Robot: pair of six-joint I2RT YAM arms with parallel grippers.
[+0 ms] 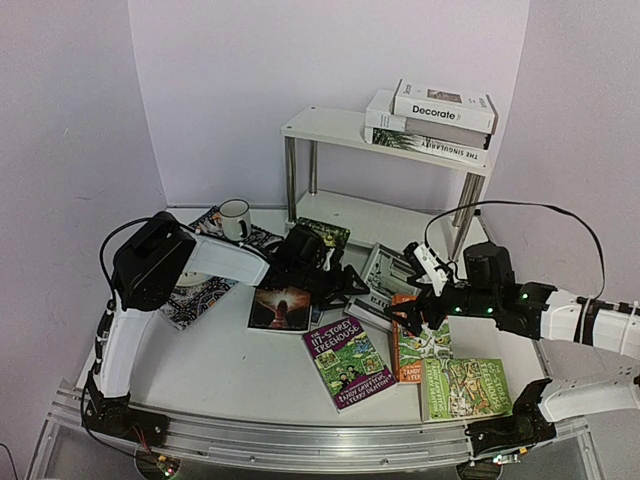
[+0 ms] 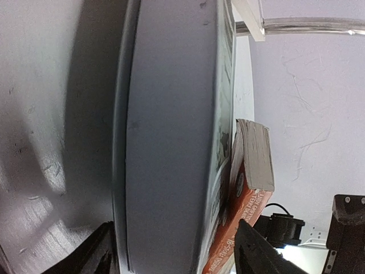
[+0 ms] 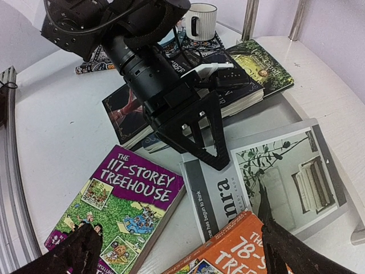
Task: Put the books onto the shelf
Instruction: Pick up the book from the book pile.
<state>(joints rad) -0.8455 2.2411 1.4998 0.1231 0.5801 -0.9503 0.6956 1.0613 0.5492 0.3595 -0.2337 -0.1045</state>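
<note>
we see three books [image 1: 432, 120] atop the shelf [image 1: 320, 125], the rest on the tabletop [image 1: 230, 370] before it; left pincer [image 1: 345, 285] straddles a grey book [image 3: 274, 171], grip unclear, right pincer [image 1: 410, 315] gapes empty.

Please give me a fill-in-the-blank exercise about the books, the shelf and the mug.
1. On the shelf, the top book is titled ____.
2. The bottom book of that stack reads "The ____".
3. The purple book is "The 117-Storey ____".
4. The colour of the mug is ____.
Missing words: Decorate; Singularity; Treehouse; white.
</note>
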